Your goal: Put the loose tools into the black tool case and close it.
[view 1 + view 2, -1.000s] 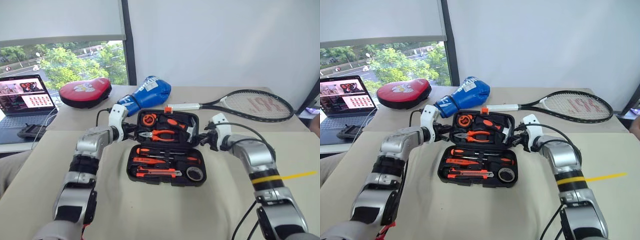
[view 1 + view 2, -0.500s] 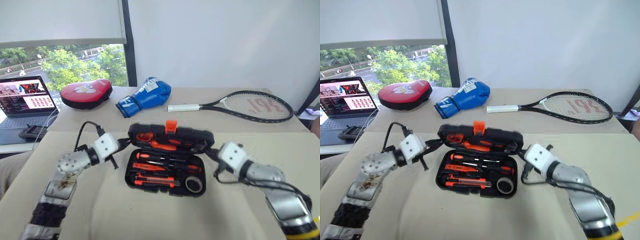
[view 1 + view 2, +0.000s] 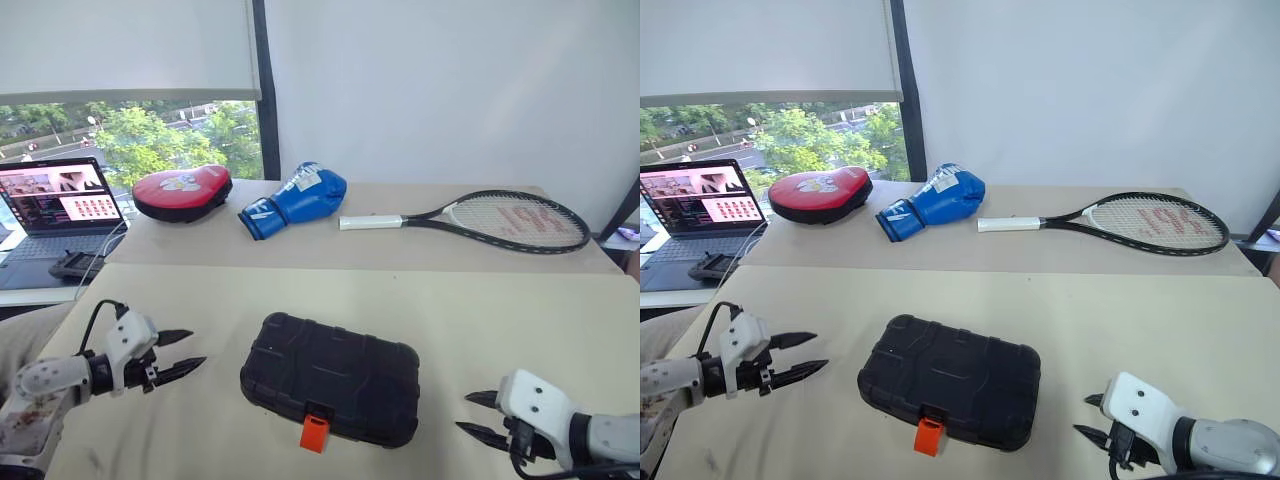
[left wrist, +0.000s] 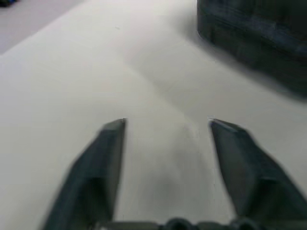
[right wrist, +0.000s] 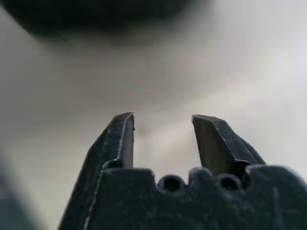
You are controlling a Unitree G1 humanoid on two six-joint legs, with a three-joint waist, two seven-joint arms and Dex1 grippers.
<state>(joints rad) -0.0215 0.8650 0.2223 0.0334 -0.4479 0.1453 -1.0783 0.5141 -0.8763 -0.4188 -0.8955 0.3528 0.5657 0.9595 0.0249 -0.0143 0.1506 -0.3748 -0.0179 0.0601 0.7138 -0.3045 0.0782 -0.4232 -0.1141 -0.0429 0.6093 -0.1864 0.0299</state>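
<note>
The black tool case [image 3: 330, 377] lies closed and flat on the near table, its small orange latch [image 3: 314, 434] facing me. The loose tools are hidden inside it. My left gripper [image 3: 185, 351] hovers to the left of the case, apart from it, with its fingers open and nothing between them; its wrist view shows the case's corner [image 4: 259, 38] beyond the spread fingers. My right gripper [image 3: 474, 414] sits low at the right of the case, fingers parted and empty. In the right wrist view the dark case [image 5: 96, 14] lies ahead of the gripper [image 5: 162, 120].
On the far table lie a red pad [image 3: 182, 191], a blue boxing glove [image 3: 297, 195] and a tennis racket [image 3: 490, 218]. A laptop [image 3: 55, 205] stands open at the far left, cables beside it. A seam runs between the two tables.
The case's lid has come down from upright to shut. Both grippers let go, pulled back toward me and outward, and opened. The camera tilted slightly.
</note>
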